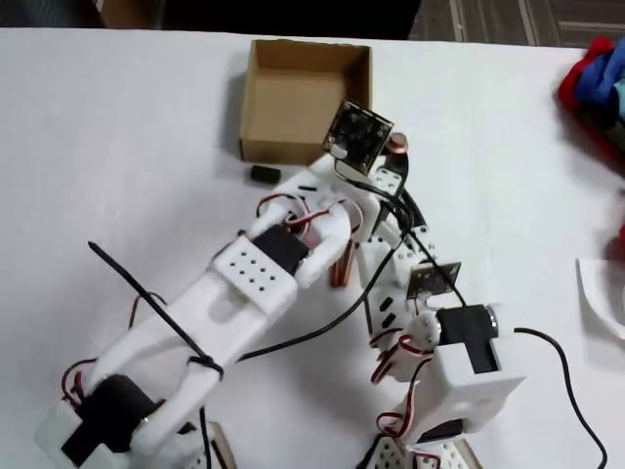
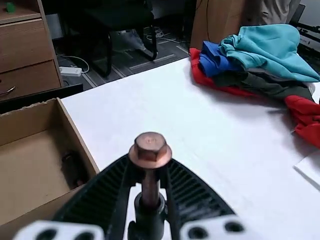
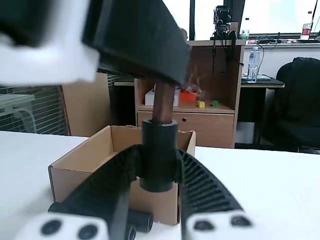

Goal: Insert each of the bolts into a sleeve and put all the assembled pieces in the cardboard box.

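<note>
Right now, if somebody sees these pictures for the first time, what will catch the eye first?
The copper bolt in the left gripper, its shaft entering the black sleeve that the right gripper holds, beside the open cardboard box. Farther right on the table, a bright heap of clothes in red, blue and turquoise also draws the eye.

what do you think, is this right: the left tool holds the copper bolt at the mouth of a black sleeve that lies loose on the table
Not quite. The left tool does hold the copper bolt at the mouth of a black sleeve, but that sleeve does not lie loose on the table. The right tool grips it, as the right wrist view shows.
</note>
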Controlling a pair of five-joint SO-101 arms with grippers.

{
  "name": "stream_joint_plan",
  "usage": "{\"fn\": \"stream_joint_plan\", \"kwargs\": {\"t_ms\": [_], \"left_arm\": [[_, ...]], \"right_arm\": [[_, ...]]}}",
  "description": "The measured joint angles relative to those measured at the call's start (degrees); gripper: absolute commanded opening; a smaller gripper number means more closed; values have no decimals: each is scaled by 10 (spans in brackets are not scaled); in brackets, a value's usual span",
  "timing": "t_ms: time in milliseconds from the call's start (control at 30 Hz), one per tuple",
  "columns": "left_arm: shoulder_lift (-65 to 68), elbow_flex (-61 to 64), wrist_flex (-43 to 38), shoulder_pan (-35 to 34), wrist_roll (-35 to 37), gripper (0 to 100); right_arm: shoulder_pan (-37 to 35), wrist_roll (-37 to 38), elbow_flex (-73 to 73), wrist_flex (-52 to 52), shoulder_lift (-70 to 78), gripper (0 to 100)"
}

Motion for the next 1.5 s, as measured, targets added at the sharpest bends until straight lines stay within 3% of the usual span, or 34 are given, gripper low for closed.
{"fn": "stream_joint_plan", "kwargs": {"t_ms": [267,567,800,1033,1200,1400,1500], "left_arm": [[-18,-2,116,-10,-1,47],[-33,-2,142,-35,1,312],[-46,-1,142,-33,1,317],[-140,-1,164,-40,0,317],[-218,-1,248,-117,0,317],[-270,-1,348,-299,0,317],[-280,16,367,-386,0,317]], "right_arm": [[-5,1,0,0,-1,22],[-1,2,0,0,-1,22],[-2,2,-1,0,2,22],[-2,2,-2,0,3,22],[-2,2,-4,0,3,22],[7,4,-68,87,3,22],[15,48,-128,157,3,22]]}}
